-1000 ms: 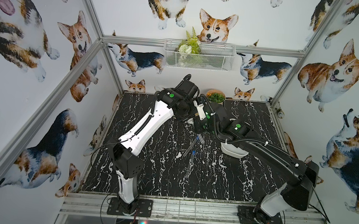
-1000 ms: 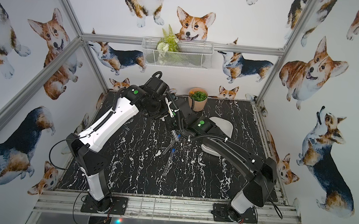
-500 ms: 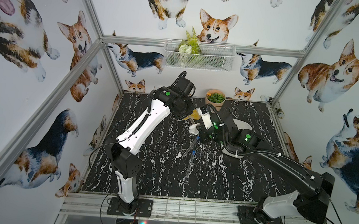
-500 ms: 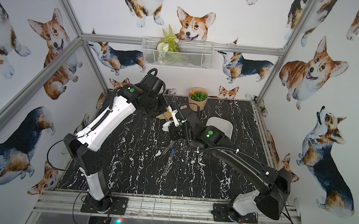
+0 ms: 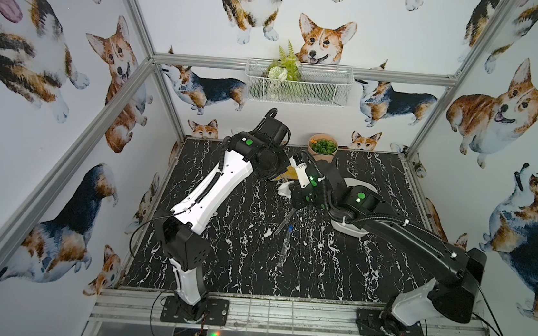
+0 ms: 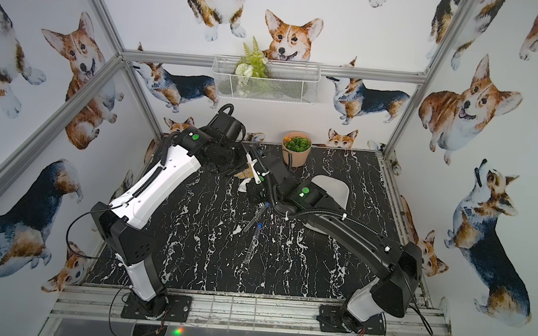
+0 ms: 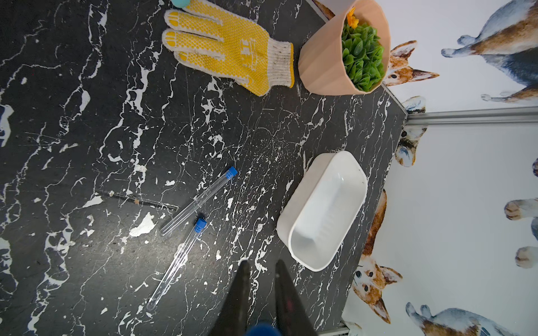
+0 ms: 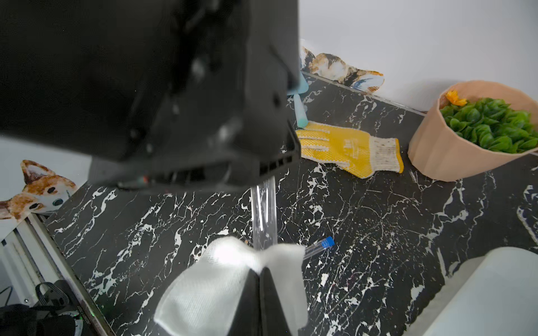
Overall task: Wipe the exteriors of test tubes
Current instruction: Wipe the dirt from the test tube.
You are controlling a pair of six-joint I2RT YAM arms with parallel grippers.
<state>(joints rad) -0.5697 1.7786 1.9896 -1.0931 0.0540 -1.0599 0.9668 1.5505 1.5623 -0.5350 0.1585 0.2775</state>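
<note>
Left tool [image 7: 262, 263] clenched on one clear test tube [image 8: 264, 215], blue cap end between its fingers, held above the surface [image 7: 87, 145]. The tube's lower end sits in a white cloth [image 8: 221, 279], which the right tool [image 8: 260, 270] pinches tight.

We count three tubes. A second tube [image 7: 201, 200] and a third tube [image 7: 179, 261] lie just beside each other mid-surface, both blue-capped.

One yellow glove [image 7: 224, 46]; we cannot read its printed mark. One light-blue trowel [image 8: 300, 110] at the glove's fingertips. One potted plant [image 7: 334, 58]. One white dish [image 7: 323, 209].
</note>
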